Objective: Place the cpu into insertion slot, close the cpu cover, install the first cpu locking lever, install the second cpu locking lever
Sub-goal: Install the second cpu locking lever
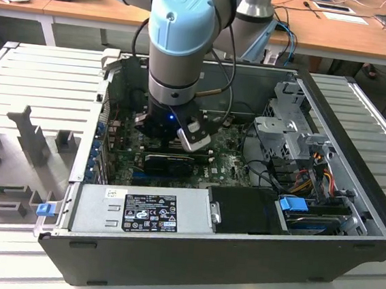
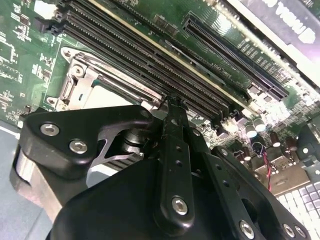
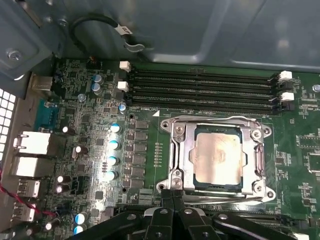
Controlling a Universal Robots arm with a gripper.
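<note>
Inside the socket, the cpu [image 3: 219, 160] already sits under the lowered cpu cover [image 3: 180, 150] (levers seemingly unfinished); the end effector [image 3: 172, 196], fingers clenched together and empty, hovers at the socket's edge.

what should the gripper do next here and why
Probably ease the gripper down onto the locking lever that runs along the socket edge beside it. The cpu already sits in the socket with the cpu cover lying flat around it, and the shut fingertips hang right at that lever's end.
</note>
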